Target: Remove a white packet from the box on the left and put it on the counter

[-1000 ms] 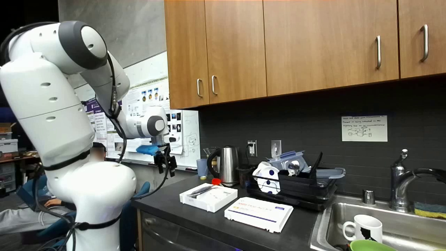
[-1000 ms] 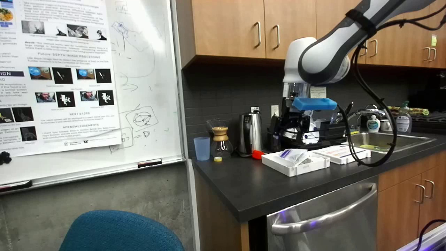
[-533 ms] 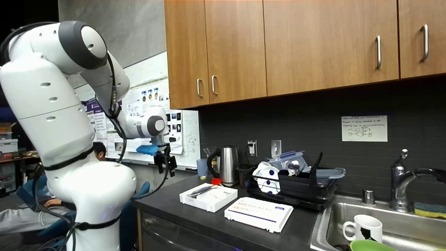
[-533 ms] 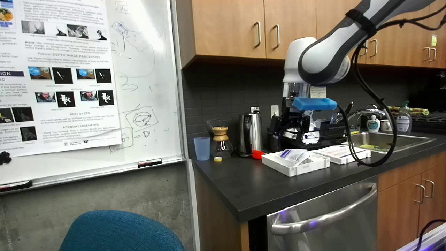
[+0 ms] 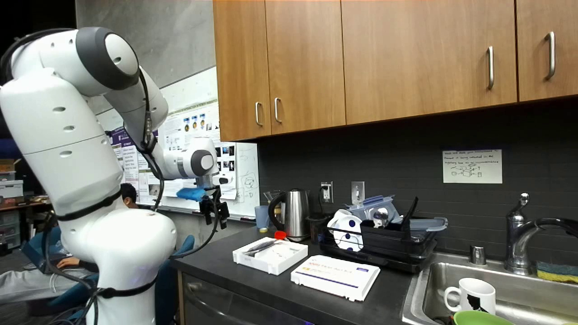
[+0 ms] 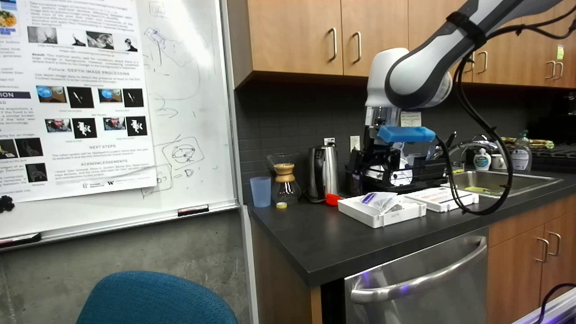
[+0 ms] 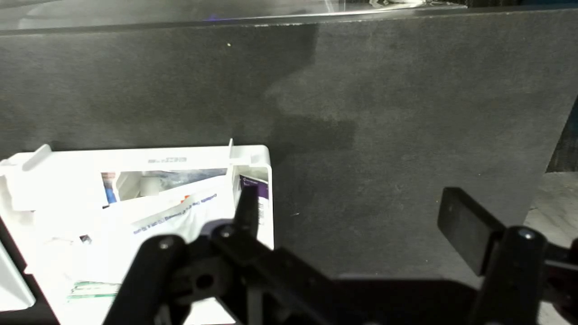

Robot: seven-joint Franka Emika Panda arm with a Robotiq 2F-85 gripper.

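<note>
Step in hand, as I judge it: lining up over the work, with no grasp made. Your gripper [image 7: 350,211] is spread wide and holds nothing; between its pads the wrist view shows only counter [image 7: 361,149] below. One finger [image 7: 246,210] overlaps the end of the box [image 7: 203,158] in that view, the other falls over counter. In both exterior views the gripper hangs above counter height.

Task's thing: the white packet [image 7: 167,223], printed in blue, lies slantwise inside the box, over other contents. A purple-labelled packet [image 7: 255,187] lies near it, along the end wall. Glare washes out the lower part of the box, so you cannot tell the packet's full outline. The flat white box [image 5: 336,275] beside it, in an exterior view, is not your target.

Next move, judged: bring the gripper toward the left of the wrist view until the white packet lies between the pads, then lower with them apart. It looks thin and soft, so expect folding or slipping; consider turning the wrist to pinch across the slant. Mind the low wall going down. For release, the stretch of counter beside the box should serve you
</note>
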